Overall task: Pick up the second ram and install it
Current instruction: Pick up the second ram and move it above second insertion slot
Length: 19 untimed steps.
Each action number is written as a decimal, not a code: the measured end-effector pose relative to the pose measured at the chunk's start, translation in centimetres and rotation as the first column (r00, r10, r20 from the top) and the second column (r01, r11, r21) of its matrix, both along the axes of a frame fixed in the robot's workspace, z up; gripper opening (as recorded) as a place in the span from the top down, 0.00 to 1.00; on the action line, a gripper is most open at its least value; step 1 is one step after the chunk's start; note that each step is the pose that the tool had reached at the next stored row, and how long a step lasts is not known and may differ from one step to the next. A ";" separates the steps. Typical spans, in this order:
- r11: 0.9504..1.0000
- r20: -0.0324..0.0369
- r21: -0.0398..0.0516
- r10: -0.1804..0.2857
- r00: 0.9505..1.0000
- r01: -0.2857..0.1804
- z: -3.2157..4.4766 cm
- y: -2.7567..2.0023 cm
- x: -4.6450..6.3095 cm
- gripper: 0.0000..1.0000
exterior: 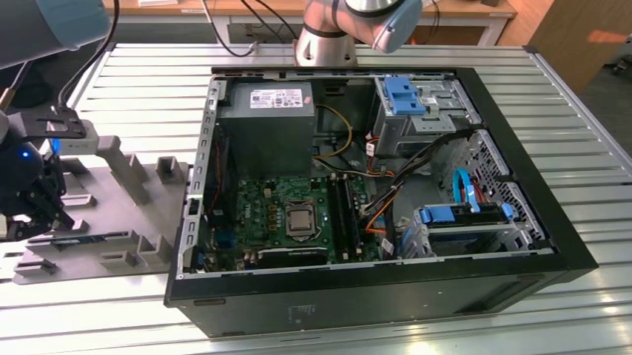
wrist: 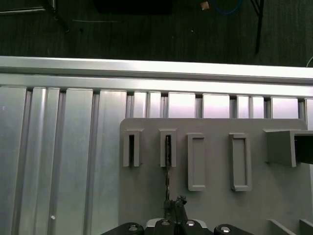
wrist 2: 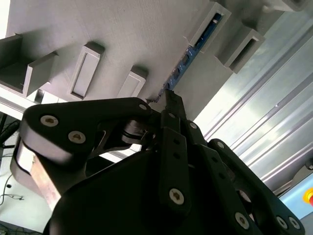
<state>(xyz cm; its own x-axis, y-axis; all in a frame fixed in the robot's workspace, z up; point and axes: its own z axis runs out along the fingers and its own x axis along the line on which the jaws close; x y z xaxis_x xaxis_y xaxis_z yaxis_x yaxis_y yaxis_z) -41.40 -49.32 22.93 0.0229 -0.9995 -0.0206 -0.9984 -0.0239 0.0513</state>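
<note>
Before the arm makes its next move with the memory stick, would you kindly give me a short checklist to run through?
1. The second ram stands on edge in the grey tray: ok.
2. Gripper lined up at the ram's middle, in both wrist views: ok.
3. Computer case lies open, motherboard exposed: ok.
4. Free place in the memory slots: cannot tell.
5. Cables out of the way of the slots: cannot tell; they run close beside them.
</note>
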 end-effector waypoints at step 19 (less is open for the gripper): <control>0.999 0.016 -0.001 0.034 0.999 -0.034 -1.04 -0.34 -0.1 0.89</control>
<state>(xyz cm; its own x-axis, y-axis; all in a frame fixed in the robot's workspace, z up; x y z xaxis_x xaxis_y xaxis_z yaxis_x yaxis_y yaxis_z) -41.46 -49.66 21.88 0.0573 -0.9982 -0.0197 -0.9977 -0.0580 0.0350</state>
